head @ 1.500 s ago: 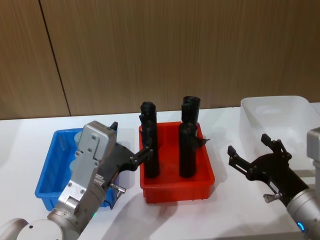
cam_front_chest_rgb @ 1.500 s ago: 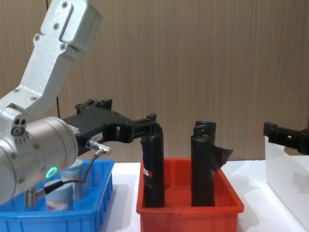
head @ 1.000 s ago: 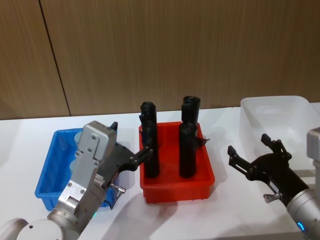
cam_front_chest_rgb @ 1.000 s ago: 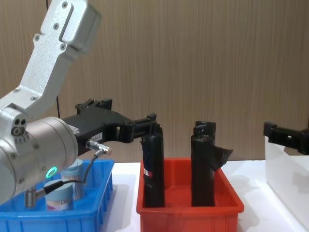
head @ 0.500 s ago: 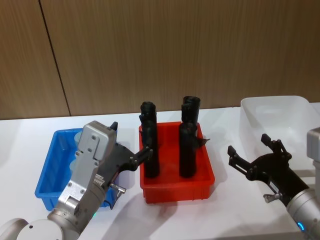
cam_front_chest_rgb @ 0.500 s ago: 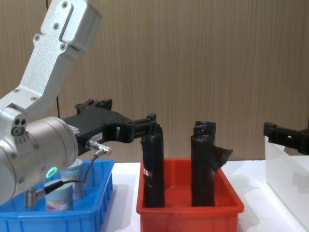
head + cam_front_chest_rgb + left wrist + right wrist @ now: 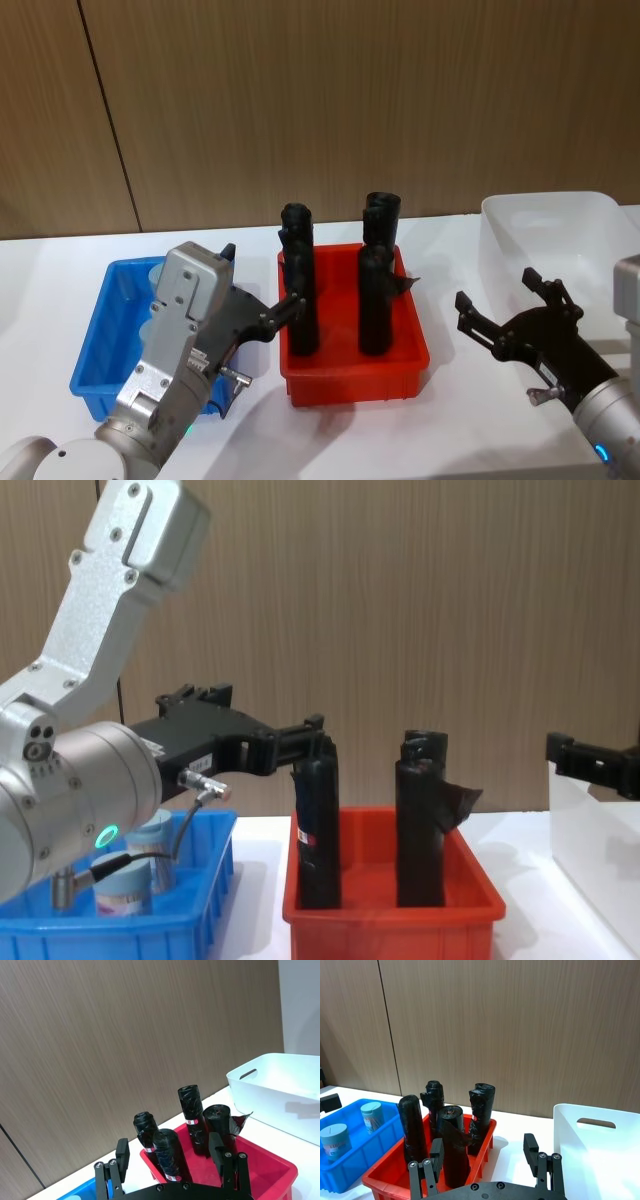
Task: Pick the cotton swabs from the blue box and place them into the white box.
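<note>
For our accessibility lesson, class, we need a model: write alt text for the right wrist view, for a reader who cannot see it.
The open right gripper faces three boxes in a row: a blue box holding two tubs of cotton swabs, a red box with four upright black rolls, and a white box.

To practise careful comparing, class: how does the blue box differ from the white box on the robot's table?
The blue box is bright and opaque; the white box is translucent. The blue box is shallow; the white box is taller, with a slot handle. The blue box holds cotton swabs; the white box looks empty where its inside shows. Both are open-topped, flanking the red bin.
</note>
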Controlling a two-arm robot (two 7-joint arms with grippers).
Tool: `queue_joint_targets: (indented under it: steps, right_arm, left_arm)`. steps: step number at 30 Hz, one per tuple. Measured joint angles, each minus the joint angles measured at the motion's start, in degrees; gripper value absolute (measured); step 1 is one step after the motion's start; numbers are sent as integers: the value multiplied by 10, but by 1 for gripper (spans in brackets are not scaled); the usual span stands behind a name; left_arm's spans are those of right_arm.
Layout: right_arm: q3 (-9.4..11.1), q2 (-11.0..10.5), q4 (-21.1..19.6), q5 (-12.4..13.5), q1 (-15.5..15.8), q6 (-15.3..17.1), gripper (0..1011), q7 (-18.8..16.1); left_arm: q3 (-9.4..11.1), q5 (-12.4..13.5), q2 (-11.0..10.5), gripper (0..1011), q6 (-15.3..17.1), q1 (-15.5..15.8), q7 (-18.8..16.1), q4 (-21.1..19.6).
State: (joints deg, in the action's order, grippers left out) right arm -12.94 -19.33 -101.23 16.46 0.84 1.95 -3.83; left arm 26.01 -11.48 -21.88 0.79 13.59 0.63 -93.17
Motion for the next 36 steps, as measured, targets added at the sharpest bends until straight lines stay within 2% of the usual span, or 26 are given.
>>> queue_joint_targets:
  steps: [9, 18, 24, 36]
  right_arm:
    - [0, 0, 0, 0, 0, 0, 1002, 0]
    - [0, 0, 0, 0, 0, 0, 1001, 0]
    - [0, 0, 0, 0, 0, 0, 1002, 0]
    - [0, 0, 0, 0, 0, 0, 1001, 0]
  left_arm:
    - [-1, -7, 5, 1004, 8, 1, -8, 6]
    - [-4, -28, 15, 1004, 32, 1, -41, 19]
    - [-9, -47, 21, 1004, 49, 2, -70, 34]
    - [-25, -83, 24, 1004, 63, 4, -103, 62]
